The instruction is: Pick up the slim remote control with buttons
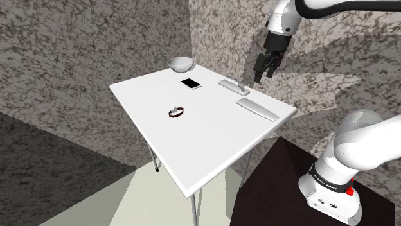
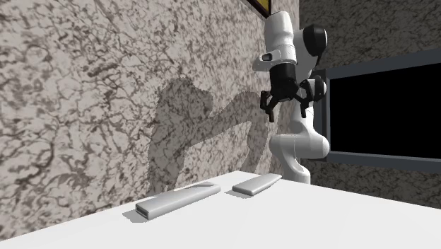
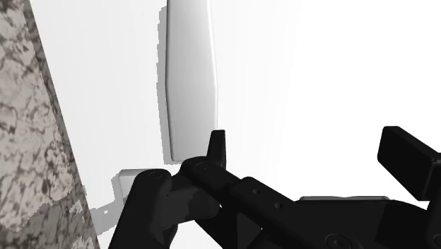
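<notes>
Surface: a white table (image 1: 193, 147) on thin legs, with one long edge running close to a grey speckled wall (image 1: 225, 32).
Slim remote control (image 1: 257, 108): lying flat on the surface along its wall-side edge, at the end further from the robot's dark stand (image 1: 276, 186). It is a long, pale grey slab with rounded edges, and I can't make out any buttons on it.
Second remote (image 1: 232, 85): a flat grey bar on the same edge of the surface, nearer the stand. It lies roughly end to end with the slim one, with a small gap between them.
Jaws: black, spread wide and holding nothing. They hang well above the surface, over its wall-side edge about where the two remotes lie. I cannot tell which remote is directly beneath them.
Arm (image 1: 283, 19): white, reaching over the surface from the stand's side, wrist pointing down.
Bowl (image 1: 180, 63): pale grey, at the surface's far corner by the wall.
Smartphone (image 1: 191, 83): dark screen up, on the surface a little in from the bowl's corner.
Bracelet (image 1: 171, 113): a dark ring, near the middle of the surface.
</notes>
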### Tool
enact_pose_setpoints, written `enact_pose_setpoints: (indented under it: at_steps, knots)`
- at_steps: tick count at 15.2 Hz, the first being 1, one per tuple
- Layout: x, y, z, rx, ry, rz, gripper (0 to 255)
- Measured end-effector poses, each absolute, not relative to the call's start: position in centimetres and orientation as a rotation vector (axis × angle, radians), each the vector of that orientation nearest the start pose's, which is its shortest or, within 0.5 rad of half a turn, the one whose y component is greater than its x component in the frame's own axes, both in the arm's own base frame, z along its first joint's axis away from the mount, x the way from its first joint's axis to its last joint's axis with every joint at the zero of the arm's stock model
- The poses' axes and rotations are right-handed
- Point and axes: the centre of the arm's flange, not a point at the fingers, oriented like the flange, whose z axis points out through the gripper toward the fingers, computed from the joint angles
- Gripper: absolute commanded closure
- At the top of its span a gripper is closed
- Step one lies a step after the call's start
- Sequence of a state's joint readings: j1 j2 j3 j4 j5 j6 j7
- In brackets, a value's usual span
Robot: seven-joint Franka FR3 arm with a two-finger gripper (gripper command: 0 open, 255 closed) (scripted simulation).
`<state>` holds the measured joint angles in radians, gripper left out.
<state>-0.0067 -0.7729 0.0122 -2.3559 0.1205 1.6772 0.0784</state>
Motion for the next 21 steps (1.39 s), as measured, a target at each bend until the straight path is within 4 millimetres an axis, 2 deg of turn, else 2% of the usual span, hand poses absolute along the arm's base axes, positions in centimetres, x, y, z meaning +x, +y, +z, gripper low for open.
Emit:
enact_pose_setpoints:
  at_steps: [2, 5, 9, 18, 21]
  knots:
    - [32.6, 1.2, 59.4, -3.022, 0.128, -0.134, 0]
    - [34.9, -0.5, 58.0, -3.033, 0.139, -0.122, 0]
    - [39.0, -2.7, 55.6, -3.049, 0.156, -0.104, 0]
    - [48.5, -9.1, 50.6, -3.086, 0.196, -0.068, 0]
    - [50.9, -10.7, 49.2, -3.098, 0.210, -0.055, 0]
